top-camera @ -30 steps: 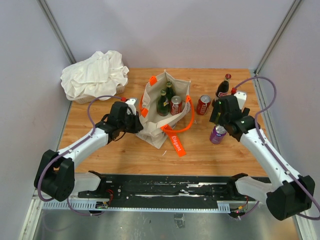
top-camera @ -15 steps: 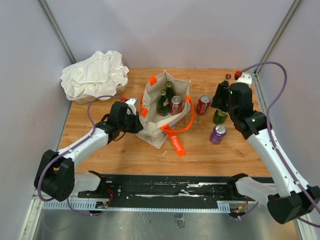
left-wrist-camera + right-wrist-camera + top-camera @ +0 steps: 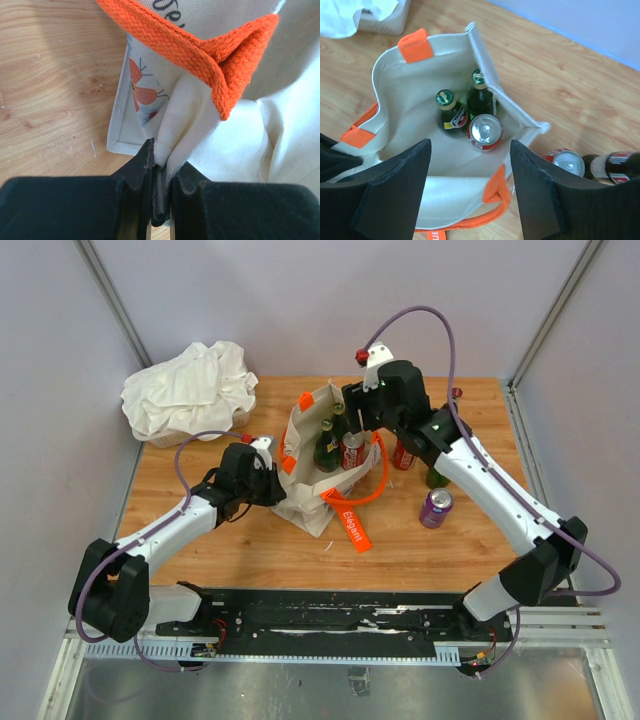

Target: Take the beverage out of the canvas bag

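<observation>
The cream canvas bag [image 3: 308, 502] stands open in mid-table, its orange handle [image 3: 378, 480] drooping to the right. Inside it are two green bottles [image 3: 451, 112] [image 3: 481, 97] and a red can [image 3: 485, 131]. My left gripper [image 3: 161, 170] is shut on a fold of the canvas bag's [image 3: 285, 150] left rim, seen from above at the left gripper [image 3: 275, 490]. My right gripper [image 3: 470, 150] hovers open above the bag's [image 3: 415, 95] mouth, the can a little ahead of the gap between its fingers, touching nothing. From above, the right gripper [image 3: 355, 422] hides part of the bag's far rim.
A white cloth heap [image 3: 190, 388] lies at the back left. Right of the bag stand a red can [image 3: 405, 452], a green bottle [image 3: 437, 478], a purple can [image 3: 436, 507] and a dark red-capped bottle [image 3: 456, 394]. An orange strap tag [image 3: 355, 528] lies in front.
My right arm has swung left from the drinks standing at the right to above the bag's mouth, and its jaws have narrowed somewhat. The left gripper and bag have not moved.
</observation>
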Motion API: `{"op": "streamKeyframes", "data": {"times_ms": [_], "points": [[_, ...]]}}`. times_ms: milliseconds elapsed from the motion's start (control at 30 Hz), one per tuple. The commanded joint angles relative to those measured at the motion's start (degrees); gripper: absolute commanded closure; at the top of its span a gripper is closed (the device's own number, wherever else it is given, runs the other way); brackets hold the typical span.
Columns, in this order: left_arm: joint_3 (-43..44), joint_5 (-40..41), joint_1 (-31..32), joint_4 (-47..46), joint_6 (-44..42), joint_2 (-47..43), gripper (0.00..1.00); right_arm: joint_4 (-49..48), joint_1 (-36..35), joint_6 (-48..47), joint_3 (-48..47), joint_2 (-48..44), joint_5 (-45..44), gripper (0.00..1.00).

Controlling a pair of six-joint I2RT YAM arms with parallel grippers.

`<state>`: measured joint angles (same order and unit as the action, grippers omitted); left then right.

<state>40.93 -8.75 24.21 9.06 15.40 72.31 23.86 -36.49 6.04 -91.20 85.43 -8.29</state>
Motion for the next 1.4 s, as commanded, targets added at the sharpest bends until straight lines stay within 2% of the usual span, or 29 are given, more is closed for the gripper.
{"op": "streamKeyframes", "data": {"times_ms": [0,200,467,867,1367], "points": [[-1.29,4.50,0.23,0.62,-0.73,1.07,0.97,-0.30,-1.99,-2.53,-1.96,4.29,5.37,0.36],[-1.33,4.33,0.23,0.66,-0.69,1.08,0.97,-3.63,-2.87,-2.87,-0.97,9.90,7.77,0.42],[-1.48,4.57,0.26,0.61,-0.55,0.74,0.98,-11.61,-2.95,-3.76,0.96,14.89,4.87,0.40],[-0.28,4.74,0.23,1.21,-1.33,1.41,0.99,-13.37,-2.63,-6.04,-2.44,22.85,0.50,0.40],[-0.15,3.96,0.21,0.61,-1.17,2.15,1.00,-15.41,-1.87,-4.76,-4.62,27.38,1.26,0.49]]}}
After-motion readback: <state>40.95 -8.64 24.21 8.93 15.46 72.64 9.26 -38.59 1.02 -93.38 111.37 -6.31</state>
